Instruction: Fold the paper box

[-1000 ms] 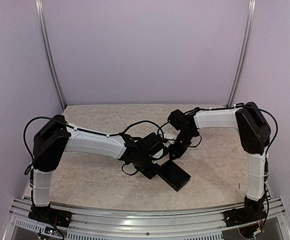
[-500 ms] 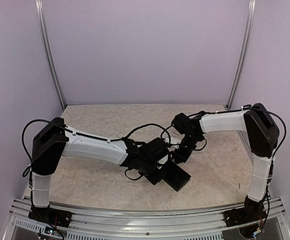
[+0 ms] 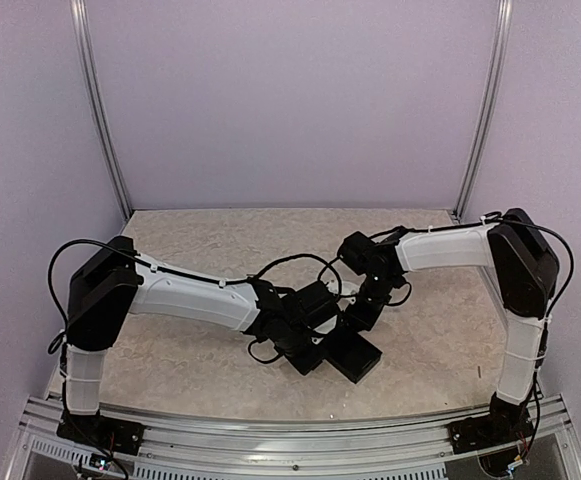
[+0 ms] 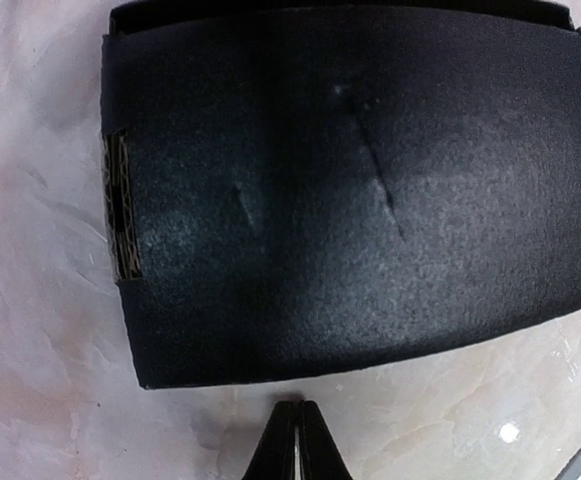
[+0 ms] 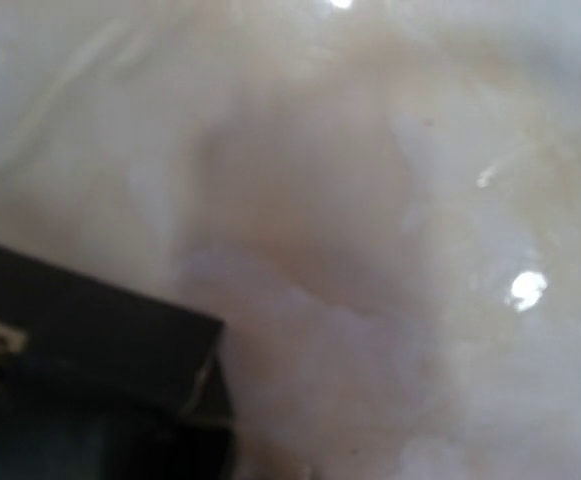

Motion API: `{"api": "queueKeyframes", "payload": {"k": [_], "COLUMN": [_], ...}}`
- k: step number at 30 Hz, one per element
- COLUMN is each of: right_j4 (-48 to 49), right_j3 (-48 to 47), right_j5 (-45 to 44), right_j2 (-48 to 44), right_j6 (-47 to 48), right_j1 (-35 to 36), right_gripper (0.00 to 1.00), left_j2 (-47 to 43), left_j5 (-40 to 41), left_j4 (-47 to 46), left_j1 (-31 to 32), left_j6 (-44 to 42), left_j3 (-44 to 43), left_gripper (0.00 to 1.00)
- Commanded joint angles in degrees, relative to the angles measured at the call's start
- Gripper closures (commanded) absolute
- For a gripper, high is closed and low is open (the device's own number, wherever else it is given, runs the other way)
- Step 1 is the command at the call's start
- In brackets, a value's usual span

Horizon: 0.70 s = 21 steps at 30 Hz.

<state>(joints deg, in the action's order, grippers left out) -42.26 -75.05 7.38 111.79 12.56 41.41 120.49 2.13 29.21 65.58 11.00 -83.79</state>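
1. Paper box. The paper box lies flat on the desk, near the front edge and slightly right of centre, between the two arms. It appears as a closed, slim rectangular form in matte black cardboard. In the left wrist view its broad upper face fills most of the frame and carries two faint creases; a strip of exposed corrugated edge shows along its left side.

2. Left pincer. The left pincer is clenched, with both fingertips pressed together and nothing between them. The tips sit low over the desk just beside the near edge of the box, with a narrow strip of marbled desk surface visible between tips and cardboard (no contact with the box is visible).

3. Right pincer. The right pincer is clenched. In the top view it stands at the far edge of the box, angled downward from the right arm. Whether it touches the cardboard cannot be told. The right wrist view is blurred: it shows pale desk surface and a black corner at lower left, too indistinct to identify.
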Motion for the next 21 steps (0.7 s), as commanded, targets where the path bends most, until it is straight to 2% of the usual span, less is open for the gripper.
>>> {"api": "queueKeyframes", "payload": {"k": [1,4,7,14,21], "right_j4": [2.68,6.36,8.26,6.1,5.37], "right_j3": [0.86,2.54,2.06,-0.13,2.39], "right_j5": [12.18,17.25,16.43,13.09,6.66], "right_j2": [-4.69,-7.67,-7.59,-2.64,-8.27], "right_j6": [0.11,0.13,-0.16,-2.46,-2.28], "right_j1": [0.1,-4.05,-5.61,-4.88,-5.79], "right_gripper": [0.92,0.91,0.91,0.91,0.91], "left_j2": [0.7,-3.94,-7.13,-4.27,-7.47], "left_j5": [5.27,7.69,8.03,7.1,10.16], "left_j4": [-12.49,-20.3,-24.71,-19.62,-14.43], "left_j1": [-0.4,0.78,0.8,1.27,3.95], "left_j6": [-0.5,-1.27,-0.88,-0.89,1.06], "left_j3": [1.05,8.41,12.4,8.27,11.3], "left_gripper": [0.95,0.95,0.95,0.97,0.97]}}
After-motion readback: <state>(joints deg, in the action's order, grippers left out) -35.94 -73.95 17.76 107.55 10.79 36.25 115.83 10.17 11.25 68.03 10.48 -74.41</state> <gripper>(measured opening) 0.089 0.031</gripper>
